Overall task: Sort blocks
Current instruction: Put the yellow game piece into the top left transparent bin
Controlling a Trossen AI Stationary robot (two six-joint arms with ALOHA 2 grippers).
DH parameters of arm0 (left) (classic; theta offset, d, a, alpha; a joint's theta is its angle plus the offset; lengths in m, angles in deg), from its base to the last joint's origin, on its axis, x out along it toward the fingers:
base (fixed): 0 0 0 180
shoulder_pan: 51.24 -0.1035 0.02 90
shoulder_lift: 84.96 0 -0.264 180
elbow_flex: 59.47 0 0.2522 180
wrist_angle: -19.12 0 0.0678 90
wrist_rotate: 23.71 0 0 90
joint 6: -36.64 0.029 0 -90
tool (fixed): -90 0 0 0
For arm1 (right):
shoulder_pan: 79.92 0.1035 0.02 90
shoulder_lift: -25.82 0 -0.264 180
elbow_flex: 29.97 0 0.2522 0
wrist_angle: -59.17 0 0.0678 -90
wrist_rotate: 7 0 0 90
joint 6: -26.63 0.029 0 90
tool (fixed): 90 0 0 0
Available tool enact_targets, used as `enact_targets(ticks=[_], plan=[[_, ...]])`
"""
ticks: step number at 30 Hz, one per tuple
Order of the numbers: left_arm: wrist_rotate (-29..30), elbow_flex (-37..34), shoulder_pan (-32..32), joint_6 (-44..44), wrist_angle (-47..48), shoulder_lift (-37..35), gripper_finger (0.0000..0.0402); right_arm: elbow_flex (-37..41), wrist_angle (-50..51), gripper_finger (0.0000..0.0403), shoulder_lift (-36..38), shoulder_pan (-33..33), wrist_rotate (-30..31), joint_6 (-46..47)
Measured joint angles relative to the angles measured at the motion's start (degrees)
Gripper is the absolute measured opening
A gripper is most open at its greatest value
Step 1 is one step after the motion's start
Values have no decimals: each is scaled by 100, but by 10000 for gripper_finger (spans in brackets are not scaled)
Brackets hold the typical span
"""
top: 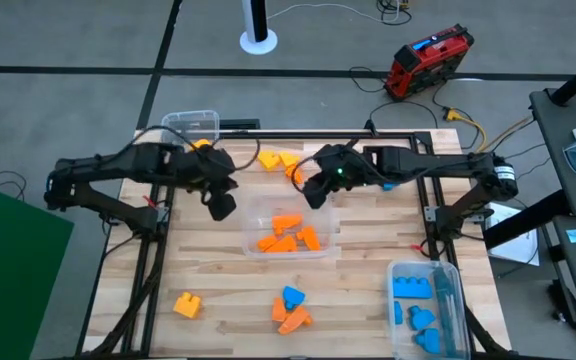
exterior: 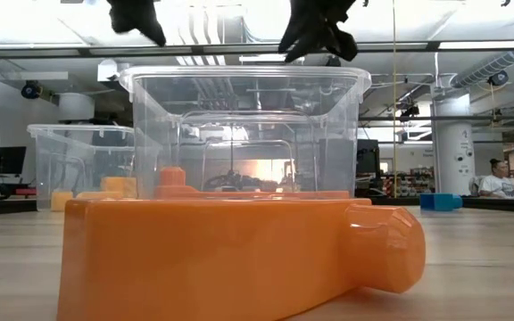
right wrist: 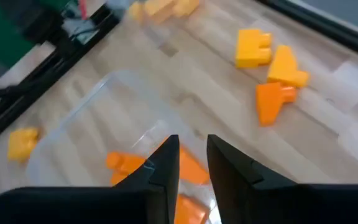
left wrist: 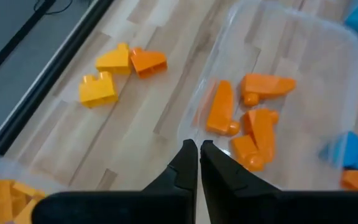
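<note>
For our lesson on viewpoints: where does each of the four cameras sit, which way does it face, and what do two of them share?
High: overhead, straight down; both arms, left gripper, right gripper.
Low: table height, level; an orange block up close, grippers above.
Left wrist: over the middle bin; own fingers.
Right wrist: same bin; own fingers.
Shared: both wrist views show the bin's orange blocks.

Even, bright overhead light falls on the wooden table (top: pixel 218 320), with only soft shadows under the arms. In the low view, ceiling lamps glare white and the near orange block (exterior: pixel 239 254) looms large. Both wrist views look soft, smeared toward their edges.
</note>
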Motion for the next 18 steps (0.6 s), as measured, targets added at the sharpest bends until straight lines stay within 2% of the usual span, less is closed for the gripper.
enact_targets(ticks=[8,11,14,18], plan=[[-25,769,70,-301,531,-7,0,-126,-16,46,16,-371,-12,39],[-559,793,285,-533,845,-70,0,-219,151,39,34,-361,-32,50],[-1084,777,699,-1204,1328,-136,0,-281,466,32,60,-350,-34,52],[-1224,739,1512,-2688,1706,-142,0,-286,790,27,92,-338,-32,56]])
